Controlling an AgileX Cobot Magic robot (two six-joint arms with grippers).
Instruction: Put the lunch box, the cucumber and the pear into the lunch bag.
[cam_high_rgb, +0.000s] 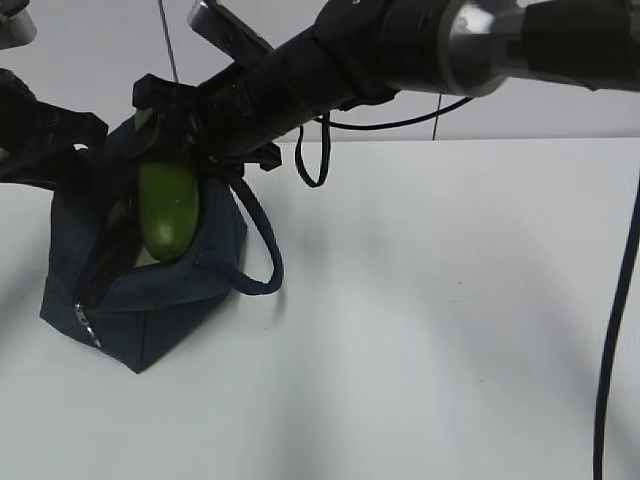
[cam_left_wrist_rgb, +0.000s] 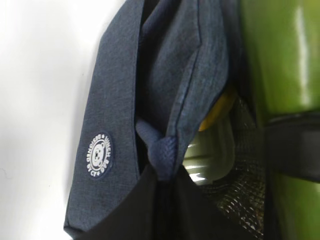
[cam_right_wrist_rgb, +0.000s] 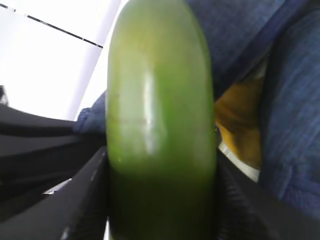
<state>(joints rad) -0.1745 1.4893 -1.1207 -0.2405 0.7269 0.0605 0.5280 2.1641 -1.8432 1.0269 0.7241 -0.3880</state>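
The cucumber (cam_high_rgb: 168, 208) hangs upright in the mouth of the lunch bag (cam_high_rgb: 165, 300), clamped between the jaws of the right end effector (cam_right_wrist_rgb: 161, 200), its rounded lower end already below the rim. Its skin looks smooth and glossy, so it is probably slippery but firm; a mid-body hold like this one seems sound. The left end effector (cam_left_wrist_rgb: 165, 200) is pressed together on a fold of the bag's edge, holding the soft, floppy fabric open. Inside, the yellow pear (cam_right_wrist_rgb: 242, 125) and the pale lid of the lunch box (cam_left_wrist_rgb: 210, 152) show beside the cucumber, leaving a tight slot. The loop handle (cam_high_rgb: 262, 250) droops onto the white surface (cam_high_rgb: 450, 330), clear of the opening
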